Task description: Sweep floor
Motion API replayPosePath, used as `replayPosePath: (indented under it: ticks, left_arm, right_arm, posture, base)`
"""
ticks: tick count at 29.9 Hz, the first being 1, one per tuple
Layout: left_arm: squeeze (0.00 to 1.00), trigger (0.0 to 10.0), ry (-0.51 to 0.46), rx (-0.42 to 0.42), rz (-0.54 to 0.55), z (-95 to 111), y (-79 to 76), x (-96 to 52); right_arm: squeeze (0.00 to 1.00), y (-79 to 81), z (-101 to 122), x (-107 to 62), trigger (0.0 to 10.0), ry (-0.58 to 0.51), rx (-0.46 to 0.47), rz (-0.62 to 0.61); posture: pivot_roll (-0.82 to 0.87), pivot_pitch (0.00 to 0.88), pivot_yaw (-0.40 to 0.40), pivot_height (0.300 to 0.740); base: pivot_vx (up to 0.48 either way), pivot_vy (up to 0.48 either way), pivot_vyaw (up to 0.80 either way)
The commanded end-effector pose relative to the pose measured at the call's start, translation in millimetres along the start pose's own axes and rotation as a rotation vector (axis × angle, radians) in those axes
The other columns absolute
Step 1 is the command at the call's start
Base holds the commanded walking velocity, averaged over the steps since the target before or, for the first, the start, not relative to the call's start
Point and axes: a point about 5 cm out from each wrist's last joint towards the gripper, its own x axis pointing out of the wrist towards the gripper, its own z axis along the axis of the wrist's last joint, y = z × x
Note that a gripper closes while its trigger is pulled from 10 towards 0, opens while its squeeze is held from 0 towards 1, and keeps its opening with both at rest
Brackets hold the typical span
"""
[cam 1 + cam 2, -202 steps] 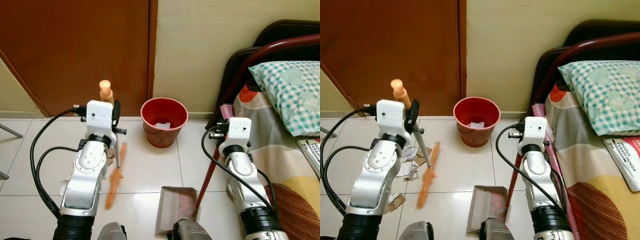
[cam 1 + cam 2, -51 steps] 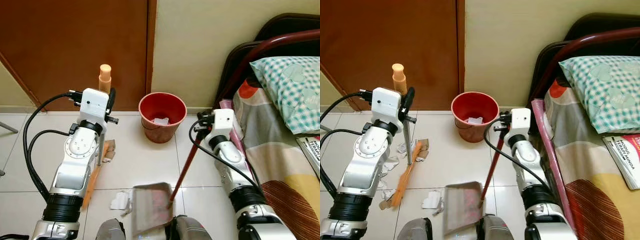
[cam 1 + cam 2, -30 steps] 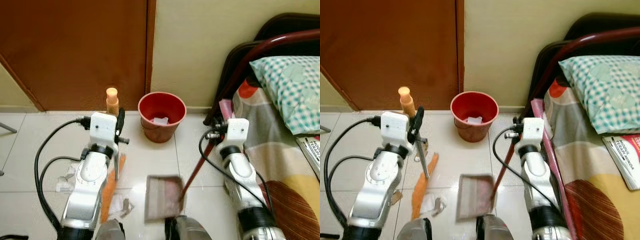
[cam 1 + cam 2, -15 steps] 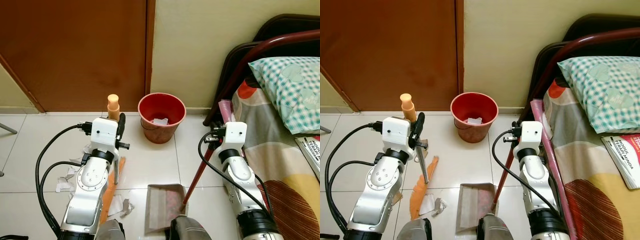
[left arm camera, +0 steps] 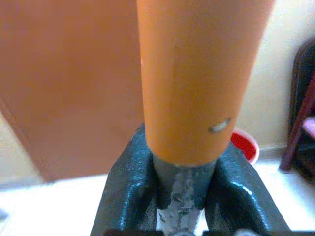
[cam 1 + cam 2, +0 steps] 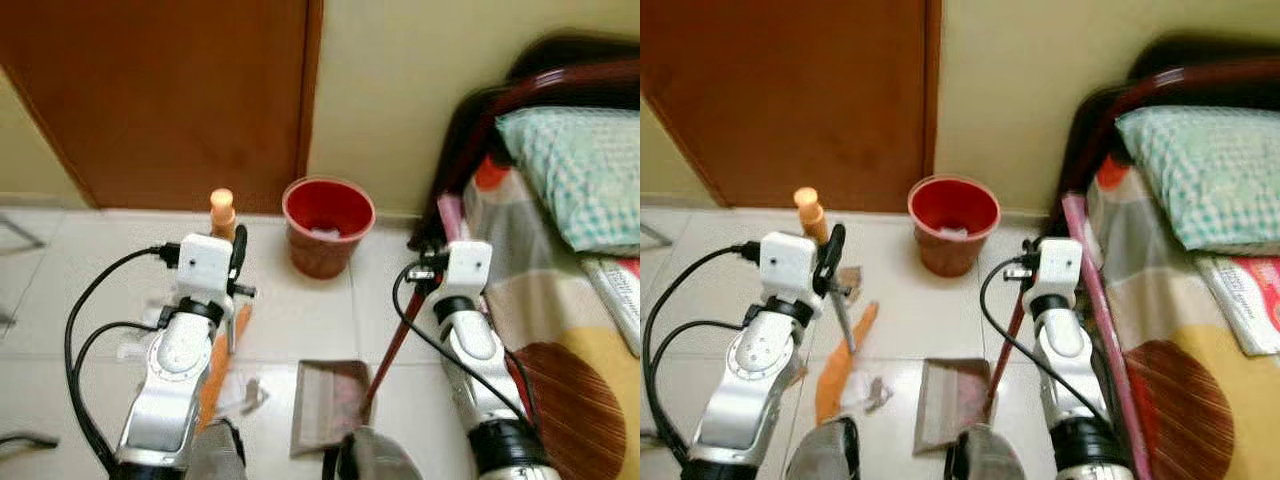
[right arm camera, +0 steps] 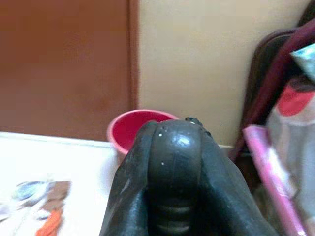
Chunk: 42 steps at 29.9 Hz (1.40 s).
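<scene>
My left gripper (image 6: 237, 262) is shut on the grey shaft of the broom just under its orange cap (image 6: 222, 204); the left wrist view shows both fingers (image 5: 129, 184) clamped on that shaft. The broom's orange bristles (image 6: 212, 362) rest on the tiles beside my left arm. Over to the right, my right gripper (image 6: 424, 271) is shut on the dustpan's red handle (image 6: 393, 338), whose black end knob (image 7: 175, 143) sits between the fingers. The grey dustpan (image 6: 328, 405) lies flat on the floor between my arms. Paper scraps (image 6: 866, 390) lie between bristles and pan.
A red bucket (image 6: 328, 225) with a scrap inside stands against the wall ahead. Behind my left arm is a brown door (image 6: 170, 90). A bed (image 6: 570, 300) with a dark red frame and checked pillow borders my right side. More scraps (image 6: 135, 350) lie left of the broom.
The picture has shifted and blurred, so the camera moved. Both grippers keep their holds; broom, dustpan and scraps sit about where they were half a second ago.
</scene>
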Motion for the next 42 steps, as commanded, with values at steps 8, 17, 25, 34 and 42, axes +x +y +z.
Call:
replayPosePath:
  ticks: [8, 17, 25, 34, 42]
  left_arm:
    - [0.0, 10.0, -0.004, 0.018, -0.01, 3, -0.8, 4.3]
    - [0.0, 10.0, -0.029, -0.038, -0.157, 14, -19.5, 12.2]
    - [0.0, 10.0, -0.094, 0.047, -0.298, 31, -32.2, 11.9]
    - [0.0, 10.0, 0.015, 0.26, -0.293, 2, -11.5, 12.3]
    - [0.0, 10.0, 0.048, 0.391, -0.18, -1, 20.8, 21.6]
  right_arm:
    - [0.0, -5.2, 10, 4.9, 10.0, -0.048, -0.033, -0.057]
    - [0.0, -8.1, 12, 26.5, 10.0, -0.044, -0.093, -0.198]
    - [0.0, 0.7, 17, 35.5, 10.0, -0.056, -0.101, -0.193]
    - [0.0, 2.0, 9, 33.8, 10.0, -0.05, -0.102, -0.194]
    - [0.0, 2.3, 9, 35.2, 10.0, -0.052, -0.103, -0.198]
  posture:
    - [0.04, 0.113, -0.06, 0.74]
    - [0.04, 0.126, -0.056, 0.74]
    - [0.06, 0.131, -0.059, 0.74]
    - [0.05, 0.132, -0.052, 0.74]
    - [0.06, 0.133, -0.053, 0.74]
  base:
    - [-0.033, 0.0, 0.0]
    - [0.0, 0.0, 0.0]
    - [0.0, 0.0, 0.0]
    - [0.0, 0.0, 0.0]
    - [0.0, 0.0, 0.0]
